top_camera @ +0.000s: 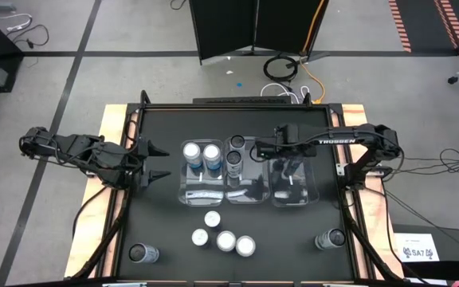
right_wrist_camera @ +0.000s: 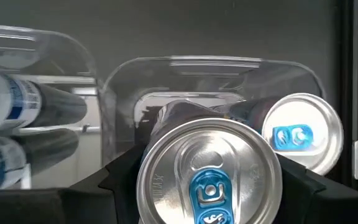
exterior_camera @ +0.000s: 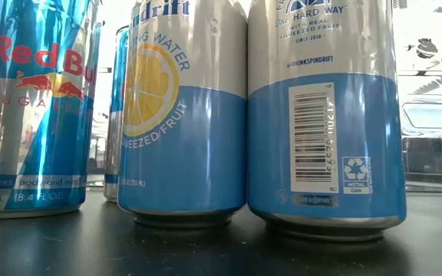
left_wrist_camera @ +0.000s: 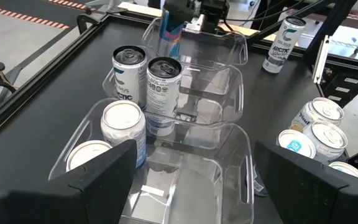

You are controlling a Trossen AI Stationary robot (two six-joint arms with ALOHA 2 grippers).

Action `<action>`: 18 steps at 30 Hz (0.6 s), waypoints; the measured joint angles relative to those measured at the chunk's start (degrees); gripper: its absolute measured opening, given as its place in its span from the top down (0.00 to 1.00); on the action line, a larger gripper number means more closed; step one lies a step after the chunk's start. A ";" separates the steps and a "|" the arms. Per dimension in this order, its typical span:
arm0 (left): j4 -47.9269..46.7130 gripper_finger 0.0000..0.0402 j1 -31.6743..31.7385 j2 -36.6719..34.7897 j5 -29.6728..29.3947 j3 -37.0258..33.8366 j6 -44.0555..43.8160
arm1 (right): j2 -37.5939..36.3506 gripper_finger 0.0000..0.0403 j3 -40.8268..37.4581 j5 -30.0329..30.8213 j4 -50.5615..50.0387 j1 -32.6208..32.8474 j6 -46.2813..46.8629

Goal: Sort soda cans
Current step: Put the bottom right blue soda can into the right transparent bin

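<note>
Sorting in progress on the black table [top_camera: 158,231] (clock bearings read from above, six o'clock at the front edge): four white-topped cans with pale blue sides [top_camera: 226,241] stood bunched together at six o'clock. The low view showed two of them [exterior_camera: 183,115] side by side, with a blue and silver slim can [exterior_camera: 33,107] to one side. A lone silver-topped can [top_camera: 143,253] stood at seven o'clock and a white can with a dark top at five o'clock, each well apart from the bunch.

At the dial's centre three clear rectangular plastic bins sat touching in a row. The nine o'clock bin [top_camera: 202,195] held two white-topped cans [top_camera: 191,151]. The middle bin [top_camera: 241,195] held two tall cans with dark tops [top_camera: 235,151]. The three o'clock bin [top_camera: 297,195] lay under the right arm.

The left gripper [top_camera: 164,163] hovered at nine o'clock, just beside the row, its fingers spread wide and holding nothing. The right gripper [top_camera: 257,149], reaching in from three o'clock, had its fingers clamped on a silver-topped can with a blue tab [right_wrist_camera: 207,177], held over the three o'clock bin at its edge nearest the middle one. A second blue-tabbed top [right_wrist_camera: 300,134] showed just beside it.
</note>
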 joint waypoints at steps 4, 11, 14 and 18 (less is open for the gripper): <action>0.00 0.17 0.00 0.02 -0.02 0.00 -0.02 | 0.00 0.42 -2.49 -0.52 4.32 -1.02 -2.21; 0.00 0.17 0.00 0.02 -0.07 0.00 -0.02 | 0.02 0.42 -5.01 -0.47 7.35 -2.77 -3.22; 0.00 0.17 0.00 0.02 -0.09 0.00 -0.02 | 0.02 0.42 -5.56 -0.49 8.14 -3.23 -4.19; 0.00 0.17 0.00 0.02 -0.09 0.00 -0.02 | 0.02 0.42 -5.79 -1.23 8.64 -3.24 -5.49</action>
